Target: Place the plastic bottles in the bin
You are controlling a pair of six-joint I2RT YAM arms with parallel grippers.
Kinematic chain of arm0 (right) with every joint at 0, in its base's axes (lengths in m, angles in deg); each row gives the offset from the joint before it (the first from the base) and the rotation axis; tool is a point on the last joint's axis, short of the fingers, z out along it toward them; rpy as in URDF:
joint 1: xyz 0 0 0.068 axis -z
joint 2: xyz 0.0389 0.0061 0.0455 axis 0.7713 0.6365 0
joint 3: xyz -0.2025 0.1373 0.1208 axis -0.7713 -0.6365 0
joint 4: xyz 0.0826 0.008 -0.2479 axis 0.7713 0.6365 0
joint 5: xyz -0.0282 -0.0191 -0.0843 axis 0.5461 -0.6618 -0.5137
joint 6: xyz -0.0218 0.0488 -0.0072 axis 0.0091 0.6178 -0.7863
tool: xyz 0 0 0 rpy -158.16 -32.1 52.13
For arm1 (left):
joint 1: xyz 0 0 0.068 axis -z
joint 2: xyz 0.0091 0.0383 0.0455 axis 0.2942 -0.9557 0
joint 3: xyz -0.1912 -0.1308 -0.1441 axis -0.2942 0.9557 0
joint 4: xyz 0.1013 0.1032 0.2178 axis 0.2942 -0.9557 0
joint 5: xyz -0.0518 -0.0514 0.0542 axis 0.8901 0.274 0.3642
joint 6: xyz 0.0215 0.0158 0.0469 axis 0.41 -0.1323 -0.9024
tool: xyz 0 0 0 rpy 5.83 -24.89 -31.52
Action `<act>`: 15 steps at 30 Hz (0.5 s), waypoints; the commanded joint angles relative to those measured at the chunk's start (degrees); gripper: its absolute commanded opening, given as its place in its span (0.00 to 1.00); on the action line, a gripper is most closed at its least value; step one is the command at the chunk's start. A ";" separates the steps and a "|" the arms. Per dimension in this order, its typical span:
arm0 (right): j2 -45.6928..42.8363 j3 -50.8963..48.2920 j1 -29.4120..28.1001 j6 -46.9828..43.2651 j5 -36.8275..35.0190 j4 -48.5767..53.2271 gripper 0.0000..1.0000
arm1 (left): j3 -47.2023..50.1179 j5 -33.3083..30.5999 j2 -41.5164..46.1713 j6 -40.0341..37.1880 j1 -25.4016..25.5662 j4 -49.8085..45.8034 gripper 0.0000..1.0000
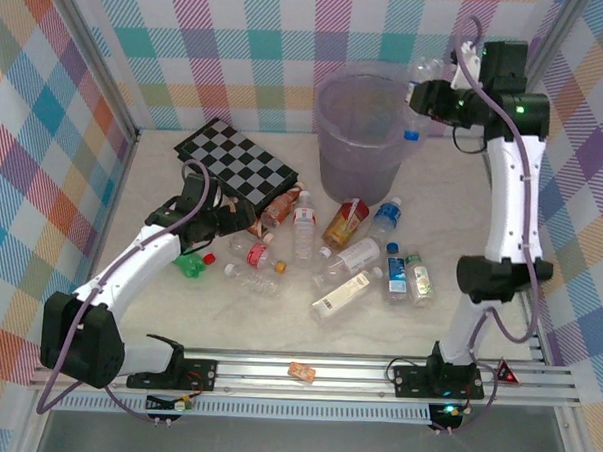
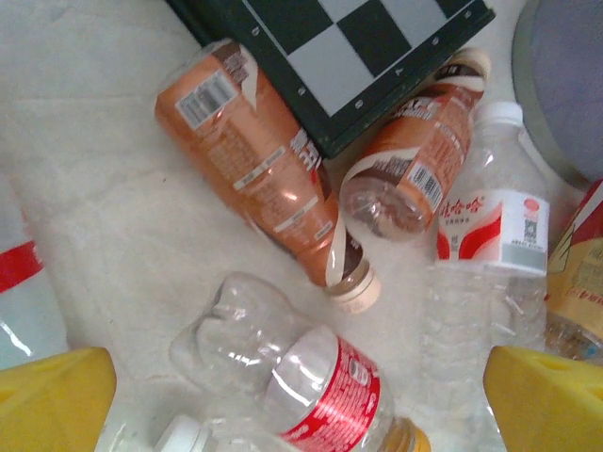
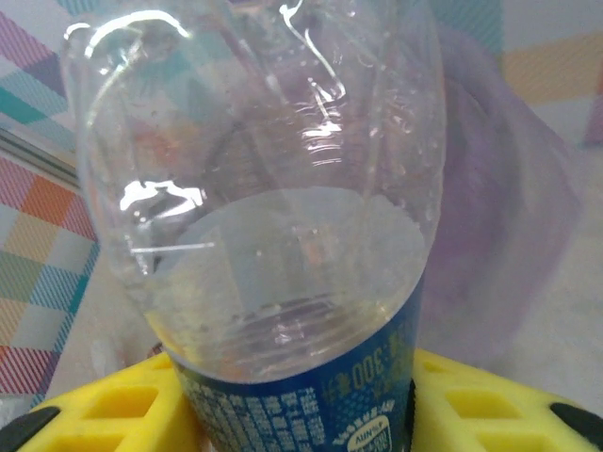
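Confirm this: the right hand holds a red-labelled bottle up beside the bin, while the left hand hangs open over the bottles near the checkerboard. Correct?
Not quite: the bottle in the right hand is blue-labelled, not red-labelled, as the right wrist view shows. The rest stands.

Pale mottled table (image 1: 277, 330). Carries the pale-purple bin (image 1: 360, 139) upright at the far middle, with a checkerboard (image 1: 239, 161) just left of it. Holds plastic bottles (image 1: 303, 226) scattered on their sides in front of both: orange-brown bottles (image 2: 254, 160) against the checkerboard's near edge, a green bottle (image 1: 190, 266) furthest left, a blue-labelled bottle (image 1: 396, 273) towards the right.
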 commanded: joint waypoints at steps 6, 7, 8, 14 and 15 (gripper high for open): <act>9.65 4.95 -3.96 5.52 2.91 -14.41 0.47 | 4.15 2.48 5.82 0.71 1.10 -3.26 1.00; 10.79 5.17 -4.28 6.07 3.18 -15.85 0.46 | 4.43 2.61 6.00 0.89 1.36 -3.25 1.00; 11.99 5.58 -4.50 6.43 3.39 -16.57 0.46 | 4.39 2.77 6.08 0.85 1.57 -3.32 1.00; 17.73 5.29 -8.62 1.45 -5.44 -16.73 0.47 | 4.64 2.57 6.47 0.67 3.24 -3.27 1.00; 18.70 4.66 -9.42 0.86 -6.83 -17.35 0.47 | 4.51 2.60 6.56 0.32 3.63 -3.24 1.00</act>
